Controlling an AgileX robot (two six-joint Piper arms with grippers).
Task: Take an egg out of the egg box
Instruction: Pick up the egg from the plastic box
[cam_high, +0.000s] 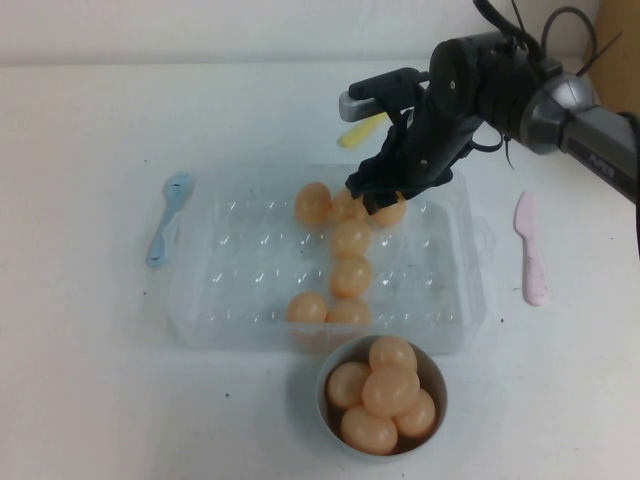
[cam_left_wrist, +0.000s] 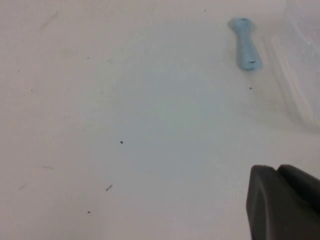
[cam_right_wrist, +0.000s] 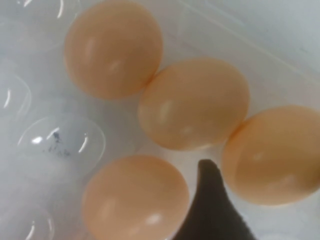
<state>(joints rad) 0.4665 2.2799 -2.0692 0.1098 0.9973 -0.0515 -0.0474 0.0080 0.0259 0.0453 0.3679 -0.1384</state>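
The clear plastic egg box (cam_high: 200, 300) lies mid-table with several peach-orange eggs in its cups. My right gripper (cam_high: 383, 203) reaches down into the box's back row and is open around the egg (cam_high: 392, 213) there. In the right wrist view one dark finger (cam_right_wrist: 210, 205) rests against the side of that egg (cam_right_wrist: 272, 155), which sits in its cup; the other finger is hidden. Three more eggs crowd close around it. My left gripper (cam_left_wrist: 277, 172) hovers shut over bare table left of the box, holding nothing.
A white bowl (cam_high: 325, 395) with several eggs stands just in front of the box. A blue spoon (cam_high: 168, 215) lies left of the box, a pink utensil (cam_high: 530, 250) right of it. A yellow utensil (cam_high: 358, 132) lies behind the box, under the right arm.
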